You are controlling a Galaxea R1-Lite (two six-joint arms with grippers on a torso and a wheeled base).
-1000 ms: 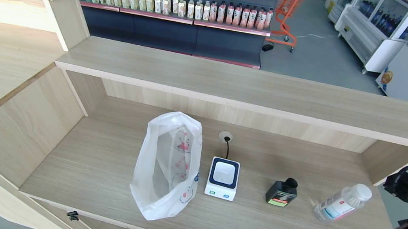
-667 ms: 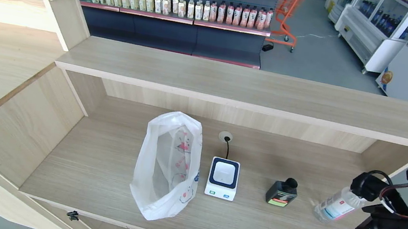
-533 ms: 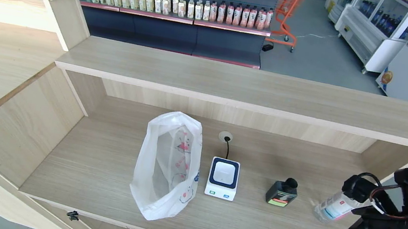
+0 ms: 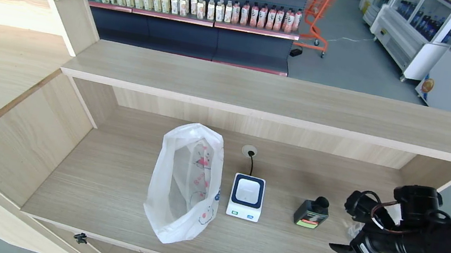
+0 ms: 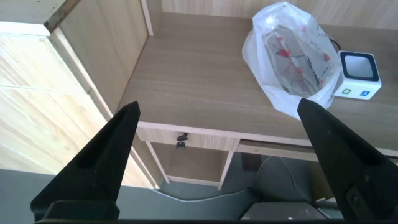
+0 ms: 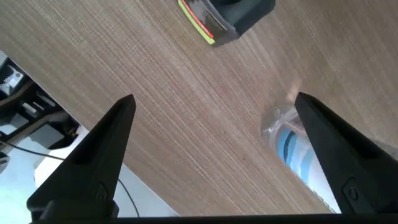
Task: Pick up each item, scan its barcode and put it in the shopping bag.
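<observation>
Your counter [image 4: 108, 180] holds, mid-frame left to right: bag [image 4: 184, 183], scanner [image 4: 246, 197], dark bottle [image 4: 311, 213], clear bottle [image 6: 297, 143] (partly hidden).

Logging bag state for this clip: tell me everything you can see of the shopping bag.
The shopping bag is thin, see-through white plastic with a pink and red print. It sits slumped and crumpled on the wooden counter, its mouth open upward. It is just left of the white scanner; whether they touch is unclear. Nothing else touches it.
</observation>
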